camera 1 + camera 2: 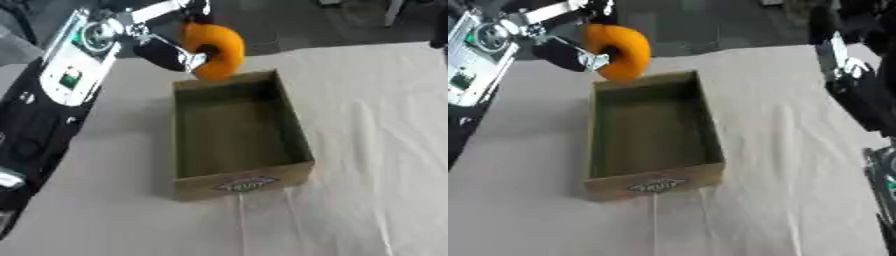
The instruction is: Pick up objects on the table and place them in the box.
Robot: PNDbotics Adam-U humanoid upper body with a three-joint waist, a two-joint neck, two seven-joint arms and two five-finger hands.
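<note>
Nearest us stands the box (pixel 238 184), an open wooden crate with a diamond label on its front wall, resting on the cloth-covered bench (pixel 367 150). Its inside looks empty.

We hold an orange ring-shaped object (pixel 215 50), perhaps a toy doughnut, in the left robot hand (pixel 171 54), whose fingers are curled onto the ring's left side and pinch it. Ring and hand hover just over the box's far-left corner, above the rim; most of the ring hangs toward the box side of the hand.

To finish this placing step well, we judge that we should carry the ring further in over the box's middle, lower it below the rim, and only then spread the fingers. Releasing where it is now risks the ring catching the far wall and tumbling onto the cloth behind the box.

Our right arm shows at the box's far right in the right eye view; we cannot tell how its hand is set.
</note>
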